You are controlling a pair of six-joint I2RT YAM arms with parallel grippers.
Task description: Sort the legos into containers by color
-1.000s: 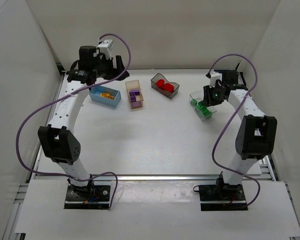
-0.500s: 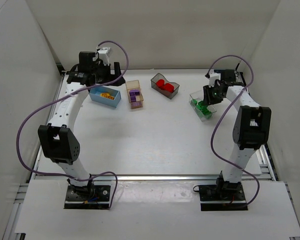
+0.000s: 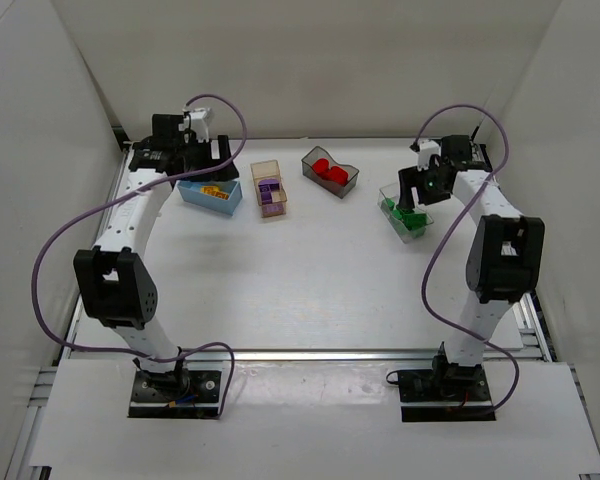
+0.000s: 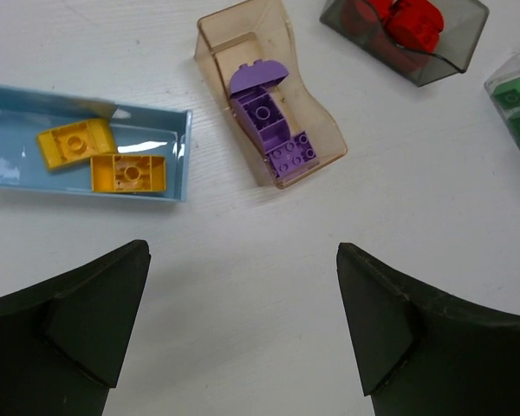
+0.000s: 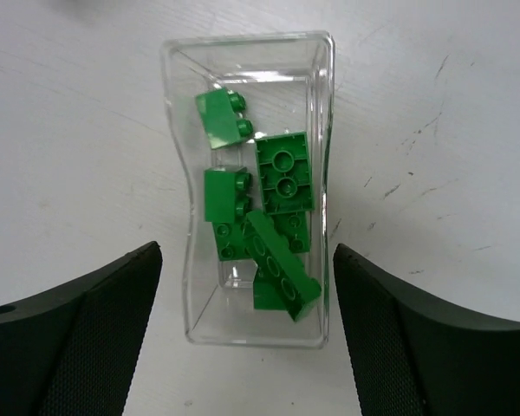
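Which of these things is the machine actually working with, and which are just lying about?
Part of the job: yellow bricks, blue bin, purple bricks, tan bin, red bricks, grey bin, green bricks, clear bin.
Just there: purple cables, white table.

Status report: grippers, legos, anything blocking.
Left gripper open, empty. Right gripper open, empty, over clear bin. Legos all binned by colour. Nothing in the way.
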